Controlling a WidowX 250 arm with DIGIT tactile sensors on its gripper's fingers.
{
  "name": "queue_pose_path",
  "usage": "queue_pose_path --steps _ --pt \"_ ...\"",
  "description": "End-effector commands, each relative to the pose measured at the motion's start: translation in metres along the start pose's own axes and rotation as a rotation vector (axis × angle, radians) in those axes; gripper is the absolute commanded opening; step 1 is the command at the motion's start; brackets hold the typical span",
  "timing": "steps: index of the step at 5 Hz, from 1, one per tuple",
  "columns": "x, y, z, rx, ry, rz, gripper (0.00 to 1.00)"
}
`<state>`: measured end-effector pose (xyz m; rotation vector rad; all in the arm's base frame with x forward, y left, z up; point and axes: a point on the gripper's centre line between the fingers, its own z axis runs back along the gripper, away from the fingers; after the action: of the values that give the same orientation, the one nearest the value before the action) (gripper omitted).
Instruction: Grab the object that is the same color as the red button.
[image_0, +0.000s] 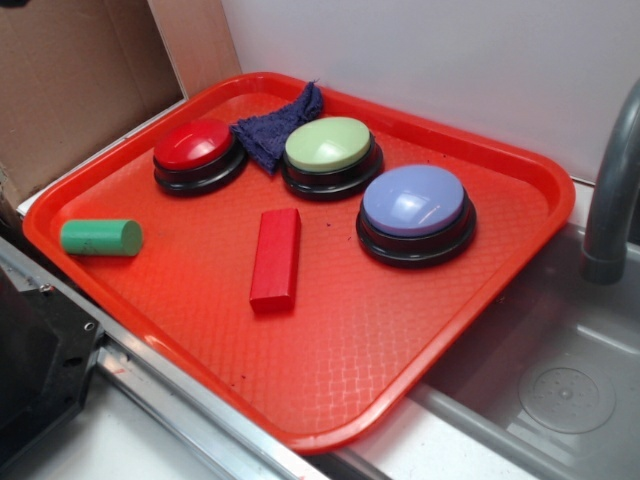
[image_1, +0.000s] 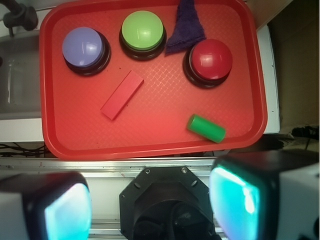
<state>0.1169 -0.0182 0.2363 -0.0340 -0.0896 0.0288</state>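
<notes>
The red block (image_1: 122, 94) lies flat mid-tray, at five o'clock from the red button (image_1: 210, 59). It looks light, rigid and smooth; gripping across its narrow sides seems best. The gripper (image_1: 150, 202) hangs above, jaws apart.

Looks like a lab test rig w/ toy kitchen setup: grey play sink (image_0: 560, 390) & faucet (image_0: 610, 190) beside a red tray (image_0: 330, 400), cardboard backdrop (image_0: 70, 80), alu rail (image_1: 150, 165) between gripper (image_1: 150, 205) & tray
</notes>
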Motion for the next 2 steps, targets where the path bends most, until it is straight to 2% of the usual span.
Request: queue_pose_path --steps 1,2 --pt "0.0 0.0 0.0 0.0 0.0 0.0 1.0" --pt "0.014 -0.002 -0.007 -0.016 -0.01 -0.12 1.0"
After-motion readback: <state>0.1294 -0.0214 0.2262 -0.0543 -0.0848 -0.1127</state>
